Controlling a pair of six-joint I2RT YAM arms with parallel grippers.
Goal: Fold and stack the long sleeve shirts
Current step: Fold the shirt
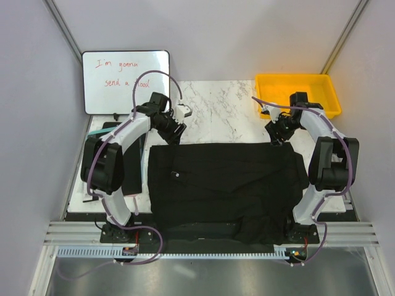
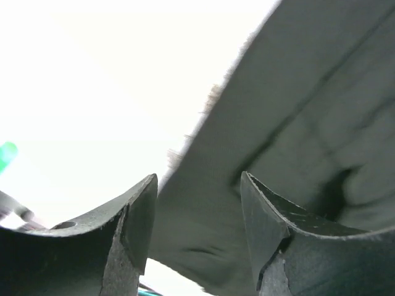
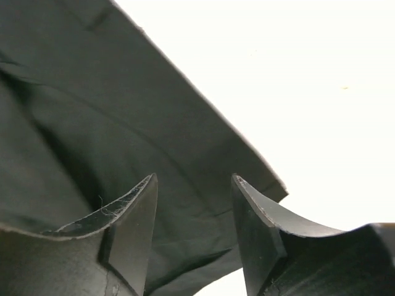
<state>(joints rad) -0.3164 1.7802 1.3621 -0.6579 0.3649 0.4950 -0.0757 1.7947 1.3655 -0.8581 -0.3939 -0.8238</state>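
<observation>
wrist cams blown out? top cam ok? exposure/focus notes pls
Left wrist: background clipped to pure white, no surface detail; edge of the plain black soft-cloth shirt is soft and smeared. Right wrist: same white clipping at upper right, though the shirt's seams and folds read fine. Top external: even light, sharp, veins show on the white marble tabletop; the shirt is near-featureless black.

Both arms reach forward with elbows raised and wrists tipped downward. The left end effector (image 1: 175,134) has its jaws parted with nothing gripped between them. The right end effector (image 1: 276,140) is the same.
</observation>
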